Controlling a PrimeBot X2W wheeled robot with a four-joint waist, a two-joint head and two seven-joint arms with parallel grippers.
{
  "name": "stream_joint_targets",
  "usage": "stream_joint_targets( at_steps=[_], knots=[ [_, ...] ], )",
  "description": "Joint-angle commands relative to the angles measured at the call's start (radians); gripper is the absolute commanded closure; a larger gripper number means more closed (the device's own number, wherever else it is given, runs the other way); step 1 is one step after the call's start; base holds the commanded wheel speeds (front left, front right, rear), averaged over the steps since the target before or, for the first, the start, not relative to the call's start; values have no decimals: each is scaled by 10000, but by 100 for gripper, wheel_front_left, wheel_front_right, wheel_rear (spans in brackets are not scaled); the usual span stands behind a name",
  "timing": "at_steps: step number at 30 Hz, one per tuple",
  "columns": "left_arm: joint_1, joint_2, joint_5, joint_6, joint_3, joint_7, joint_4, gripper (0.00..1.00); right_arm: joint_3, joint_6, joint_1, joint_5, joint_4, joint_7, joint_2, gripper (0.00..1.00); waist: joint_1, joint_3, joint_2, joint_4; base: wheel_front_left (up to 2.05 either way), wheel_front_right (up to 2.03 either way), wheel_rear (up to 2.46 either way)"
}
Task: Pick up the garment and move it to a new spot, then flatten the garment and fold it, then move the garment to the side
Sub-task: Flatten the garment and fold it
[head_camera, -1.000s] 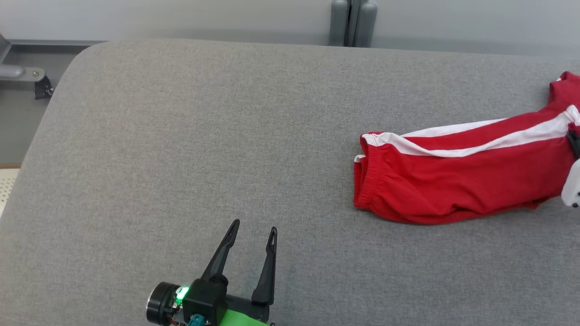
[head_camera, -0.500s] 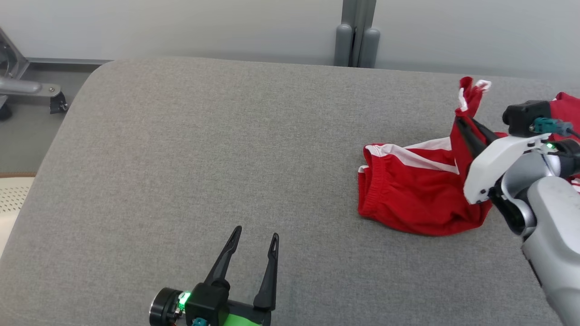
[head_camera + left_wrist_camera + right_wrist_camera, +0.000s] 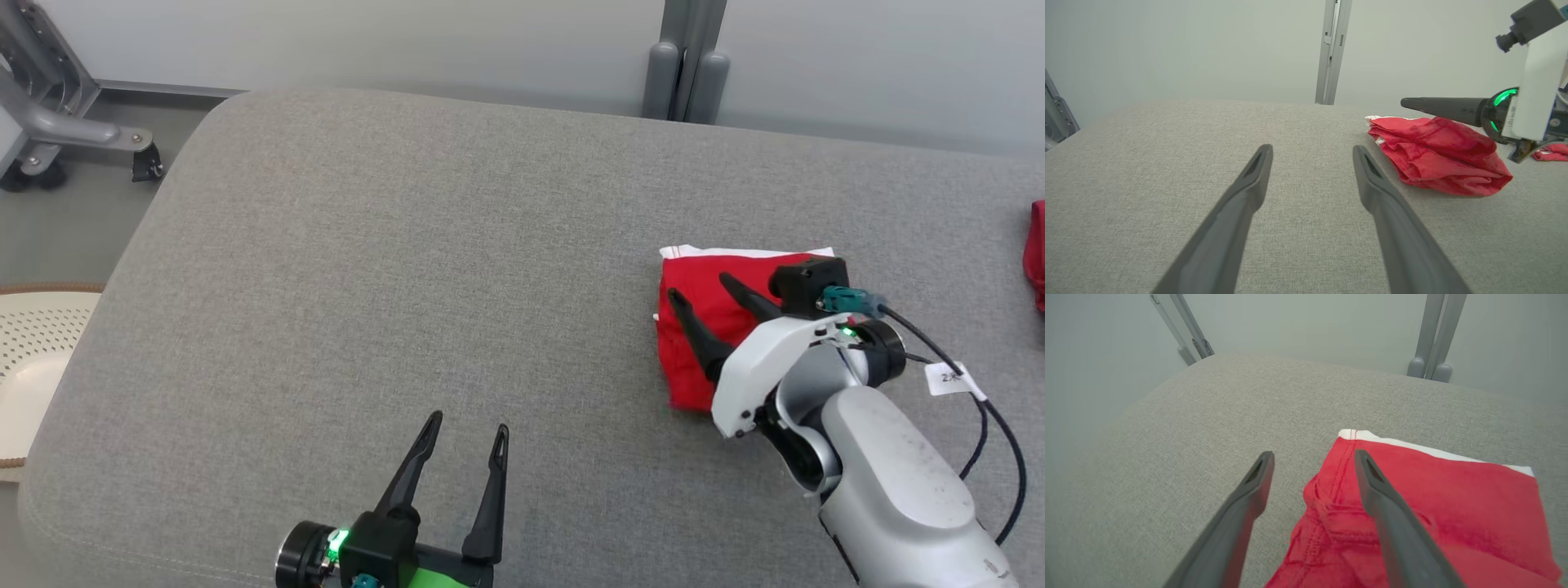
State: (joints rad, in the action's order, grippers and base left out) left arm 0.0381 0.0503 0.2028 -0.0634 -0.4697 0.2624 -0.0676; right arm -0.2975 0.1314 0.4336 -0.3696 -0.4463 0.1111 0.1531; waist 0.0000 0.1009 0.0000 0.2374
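Red garment with white trim point(image 3: 680, 367) now lies as a compact folded bundle right of centre in the head view, on the grey fabric-covered worktop point(image 3: 408, 245). Half a second ago it lay longer, one end lifted by the right gripper point(image 3: 696, 286). That end has been carried over, and the fingers now stand spread, gripping nothing, over the bundle's left edge. Judgement: a fold is laid; the move aside remains. Left gripper point(image 3: 469, 423), bottom centre: fingers spread, holding nothing, well apart from the cloth. Containers: cream perforated object point(image 3: 33, 343) at left edge; cannot tell whether it is a basket or holds anything.
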Motion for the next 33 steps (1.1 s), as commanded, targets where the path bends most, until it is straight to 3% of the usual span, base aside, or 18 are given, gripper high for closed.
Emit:
stream_joint_targets(
  at_steps=[1,6,7,8,9,13,18,22,26,33],
  knots=[
    [80,10,96,-88,42,28,-12,0,196,-18,-169,-142,200,-90,168,0,0,-119,0,-76,0,0,0],
    [242,9,17,-50,65,28,43,0,1209,-18,-477,-1462,678,765,919,0,0,-242,0,-244,0,0,0],
    [226,9,9,-40,59,28,53,0,1417,-16,-501,-1902,702,985,1054,57,0,-241,0,-250,0,0,0],
    [208,9,7,-29,43,28,64,0,1686,-15,-531,-2402,682,1270,1287,82,0,-225,0,-248,0,0,0],
    [185,10,12,-22,33,28,73,0,1836,-13,-575,-2741,630,1516,1474,100,0,-200,0,-239,0,0,0],
    [39,10,132,-40,-53,28,132,0,2328,-12,-587,-3951,190,2210,2122,100,0,-16,0,-134,0,0,0],
    [-168,8,166,11,-178,28,61,0,2152,-10,-287,-5308,-416,2896,2115,100,0,236,0,18,0,0,0],
    [-223,10,159,3,-162,28,-27,0,1353,-10,-334,-6027,-227,3161,1929,100,0,207,0,48,0,0,0],
    [-72,10,45,42,-104,28,-118,0,-97,-12,-998,-6632,691,3411,1977,100,0,-65,0,-175,0,0,0],
    [184,10,-4,107,-17,28,-172,0,-1526,-12,-1940,-7179,2220,2939,2073,100,0,-529,0,-559,0,0,0]
  ],
)
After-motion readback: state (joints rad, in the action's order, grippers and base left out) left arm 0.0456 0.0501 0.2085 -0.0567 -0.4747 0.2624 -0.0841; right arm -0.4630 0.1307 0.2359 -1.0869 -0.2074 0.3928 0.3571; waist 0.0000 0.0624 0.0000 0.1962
